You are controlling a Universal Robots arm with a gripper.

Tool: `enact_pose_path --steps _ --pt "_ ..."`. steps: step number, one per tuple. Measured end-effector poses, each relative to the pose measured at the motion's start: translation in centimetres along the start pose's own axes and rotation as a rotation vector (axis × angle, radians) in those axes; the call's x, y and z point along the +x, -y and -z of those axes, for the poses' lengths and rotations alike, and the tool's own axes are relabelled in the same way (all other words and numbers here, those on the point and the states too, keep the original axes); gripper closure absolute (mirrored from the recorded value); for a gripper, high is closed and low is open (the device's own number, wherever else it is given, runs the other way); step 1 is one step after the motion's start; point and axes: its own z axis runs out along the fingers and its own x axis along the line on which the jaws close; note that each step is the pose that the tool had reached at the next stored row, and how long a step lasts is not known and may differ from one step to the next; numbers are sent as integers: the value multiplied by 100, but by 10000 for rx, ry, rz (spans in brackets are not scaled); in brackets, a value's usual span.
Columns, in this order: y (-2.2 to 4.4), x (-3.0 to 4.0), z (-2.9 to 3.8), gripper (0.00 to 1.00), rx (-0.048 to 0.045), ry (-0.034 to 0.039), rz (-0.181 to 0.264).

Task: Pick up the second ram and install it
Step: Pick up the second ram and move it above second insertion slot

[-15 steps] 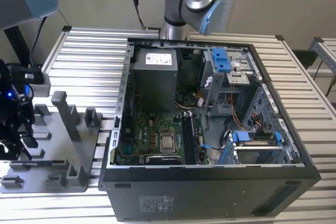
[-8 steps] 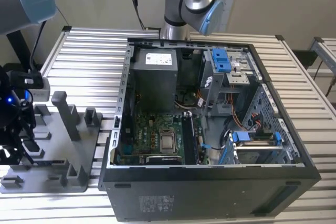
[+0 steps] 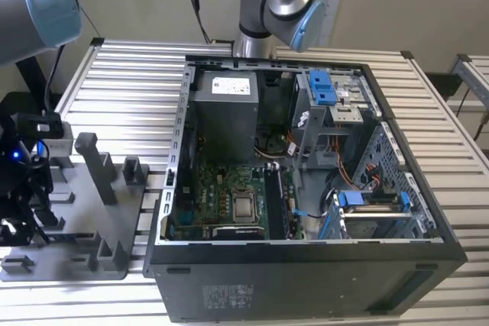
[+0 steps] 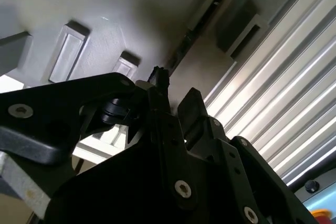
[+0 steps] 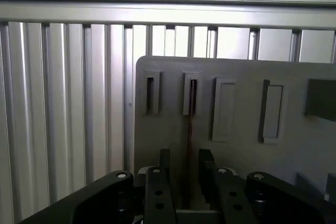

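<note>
Pincer [image 3: 23,196] is over the grey fixture tray [image 3: 84,211], above the part of the tray farthest from the open computer case [image 3: 306,265]. Tray and case both sit on the slatted aluminium worktop [image 3: 130,74], with the case just beside the tray.

Second ram [image 5: 190,124] is seen edge-on in both wrist views as a thin dark stick. It stands upright in one of the tray's raised slots. Counting from the tray edge that borders the bare slats, it is in the second slot of the row; the first slot next to it holds nothing.

Pincer [image 5: 185,156] straddles the ram. One finger [image 5: 164,179] is on each side of the stick, and the jaws are set narrow. In the first wrist view a slim gap shows between each finger and the ram, so it is not clamped. The second wrist view shows the fingertips [image 4: 191,98] close over the tray surface [image 4: 105,3], with the ram's edge [image 4: 184,51] running from between them to its slot.
</note>
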Motion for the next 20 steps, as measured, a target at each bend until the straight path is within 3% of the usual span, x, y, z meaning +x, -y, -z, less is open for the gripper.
enact_pose_path --steps 10,20 --pt "-11 -21 -179 64 12 37 -1" --pt "-11 -45 -195 66 13 50 -1"
